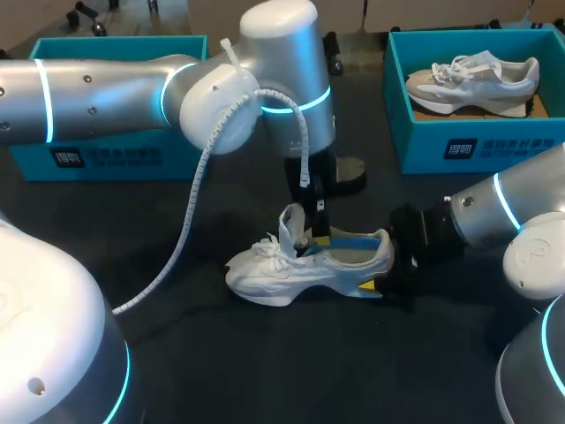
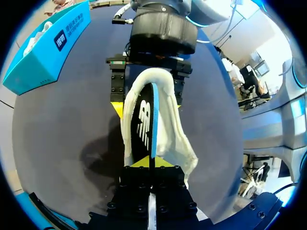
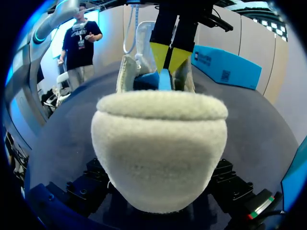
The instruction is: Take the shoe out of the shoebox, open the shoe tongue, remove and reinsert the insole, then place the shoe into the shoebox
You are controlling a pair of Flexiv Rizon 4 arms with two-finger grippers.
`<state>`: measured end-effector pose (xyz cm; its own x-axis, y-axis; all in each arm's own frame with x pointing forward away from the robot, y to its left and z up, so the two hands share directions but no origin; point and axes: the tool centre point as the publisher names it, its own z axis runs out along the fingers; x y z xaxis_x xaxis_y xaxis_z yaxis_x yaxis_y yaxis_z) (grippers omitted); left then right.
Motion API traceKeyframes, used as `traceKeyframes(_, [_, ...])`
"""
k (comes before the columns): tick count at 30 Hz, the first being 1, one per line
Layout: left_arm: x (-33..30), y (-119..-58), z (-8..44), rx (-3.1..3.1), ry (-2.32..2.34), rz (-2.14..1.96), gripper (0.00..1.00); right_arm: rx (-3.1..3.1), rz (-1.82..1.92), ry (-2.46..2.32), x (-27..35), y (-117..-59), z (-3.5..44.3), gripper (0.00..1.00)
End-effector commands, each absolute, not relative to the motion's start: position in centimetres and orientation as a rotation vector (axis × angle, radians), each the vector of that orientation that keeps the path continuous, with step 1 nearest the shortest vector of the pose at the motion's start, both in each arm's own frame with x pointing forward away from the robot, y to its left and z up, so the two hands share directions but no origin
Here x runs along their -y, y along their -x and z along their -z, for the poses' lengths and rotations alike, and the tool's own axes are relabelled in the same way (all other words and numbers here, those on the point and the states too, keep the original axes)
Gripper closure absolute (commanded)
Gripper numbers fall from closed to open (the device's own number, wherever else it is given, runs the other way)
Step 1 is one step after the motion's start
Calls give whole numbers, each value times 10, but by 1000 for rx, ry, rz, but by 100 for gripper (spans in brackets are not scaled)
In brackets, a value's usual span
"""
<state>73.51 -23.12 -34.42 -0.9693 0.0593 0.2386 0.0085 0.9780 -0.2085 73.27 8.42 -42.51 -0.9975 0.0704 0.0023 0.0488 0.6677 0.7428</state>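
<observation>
Left wrist: likely lettering on insole [image 2: 143, 128]

Shoe [image 1: 305, 265] mid-desk [image 1: 265, 362], heel in right hand [image 1: 387, 269]; left hand [image 1: 320, 235] above, on insole [image 1: 350, 240]. Behind: left box [image 1: 106, 159], right box [image 1: 477, 141] holding 2nd shoe [image 1: 472, 81].

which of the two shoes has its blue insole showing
The white shoe standing on the table, where the left gripper pinches its blue insole. The other shoe sits in the right-hand shoebox, no insole visible.
</observation>
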Motion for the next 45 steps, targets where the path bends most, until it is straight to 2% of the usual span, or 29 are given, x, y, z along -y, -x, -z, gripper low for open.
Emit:
traceKeyframes(1, [222, -732, 336, 2868, 43, -333, 100, -2846, -1260, -103, -86, -732, 427, 100])
traceKeyframes(27, [226, -706, 300, 2768, -28, -526, 100, -2846, -1260, -103, -86, -732, 427, 100])
traceKeyframes(45, [248, -702, 312, 2766, -105, -590, 100, -2846, -1260, -103, -86, -732, 427, 100])
